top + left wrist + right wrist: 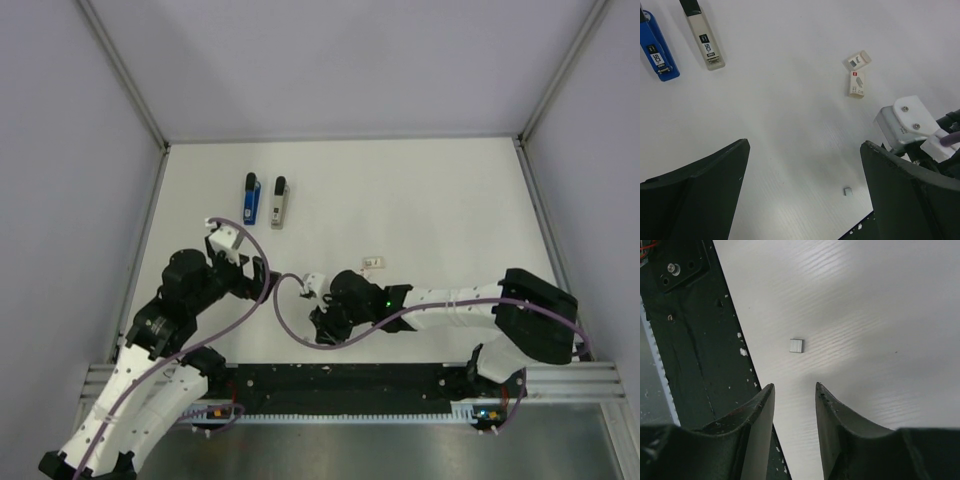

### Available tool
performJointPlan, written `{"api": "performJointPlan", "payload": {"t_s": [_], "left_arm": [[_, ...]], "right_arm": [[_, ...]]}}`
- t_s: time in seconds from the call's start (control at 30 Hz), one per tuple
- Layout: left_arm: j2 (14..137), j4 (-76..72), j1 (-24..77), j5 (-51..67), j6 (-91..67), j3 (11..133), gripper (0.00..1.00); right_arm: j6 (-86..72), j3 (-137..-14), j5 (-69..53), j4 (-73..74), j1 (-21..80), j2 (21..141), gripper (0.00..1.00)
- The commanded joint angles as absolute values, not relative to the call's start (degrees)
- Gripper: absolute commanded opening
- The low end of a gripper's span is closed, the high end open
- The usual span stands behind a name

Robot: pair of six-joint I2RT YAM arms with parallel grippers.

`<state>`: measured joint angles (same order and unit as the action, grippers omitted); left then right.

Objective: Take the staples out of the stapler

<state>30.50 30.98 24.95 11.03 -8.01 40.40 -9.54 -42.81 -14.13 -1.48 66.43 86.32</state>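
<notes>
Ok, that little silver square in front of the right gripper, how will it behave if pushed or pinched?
The silver square lies flat on the table, so it would probably slide, not roll or tip. It looks tiny beside the right gripper, so likely light and awkward to pinch. Its metallic sheen suggests stiffness.

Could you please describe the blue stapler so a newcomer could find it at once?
On the white table, look to the back left part. Two slim staplers lie there side by side, not touching. The blue stapler is the left one; the grey stapler beside it has a pale beige-grey body.
</notes>
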Motion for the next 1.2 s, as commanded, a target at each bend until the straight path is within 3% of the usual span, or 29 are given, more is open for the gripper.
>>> {"api": "performJointPlan", "payload": {"t_s": [0.0,0.37,1.17], "left_arm": [[29.45,31.38,24.78,10.02,-8.88,41.75,0.99],[20.13,30.94,24.78,3.78,-11.07,40.25,0.99],[19.77,31.73,24.79,1.41,-9.67,39.81,0.99]], "right_arm": [[-11.07,-44.91,-15.03,-5.97,68.90,88.76,0.39],[-11.78,-47.28,-6.78,-10.28,73.56,94.30,0.40],[-6.42,-50.62,-0.44,-6.86,77.34,98.35,0.39]]}}
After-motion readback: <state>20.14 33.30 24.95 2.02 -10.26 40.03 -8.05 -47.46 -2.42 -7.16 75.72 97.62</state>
